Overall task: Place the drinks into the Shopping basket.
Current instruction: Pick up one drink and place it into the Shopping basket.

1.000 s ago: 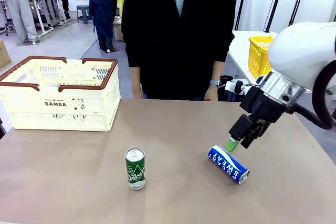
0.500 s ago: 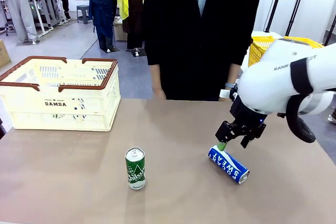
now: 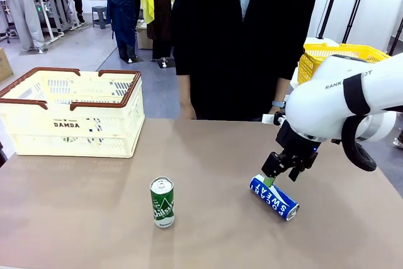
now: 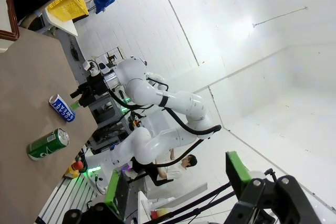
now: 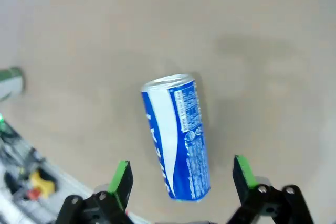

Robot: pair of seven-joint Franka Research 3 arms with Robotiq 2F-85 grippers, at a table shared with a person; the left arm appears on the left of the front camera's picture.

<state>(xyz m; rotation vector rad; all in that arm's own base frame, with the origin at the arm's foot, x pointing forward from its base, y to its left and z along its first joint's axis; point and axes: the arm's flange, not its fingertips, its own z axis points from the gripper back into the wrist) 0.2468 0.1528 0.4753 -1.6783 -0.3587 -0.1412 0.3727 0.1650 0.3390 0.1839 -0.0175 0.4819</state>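
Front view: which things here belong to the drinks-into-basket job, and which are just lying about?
Job: blue can, green can, cream basket, right end effector.
Lying about: yellow mesh basket.

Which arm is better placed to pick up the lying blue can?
The right. The right gripper, open, hovers just over the blue can, a finger on each side. The left gripper, also open, is far from it.

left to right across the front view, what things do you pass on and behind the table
Shopping basket → green can → blue can → yellow mesh basket, which sits behind the table.
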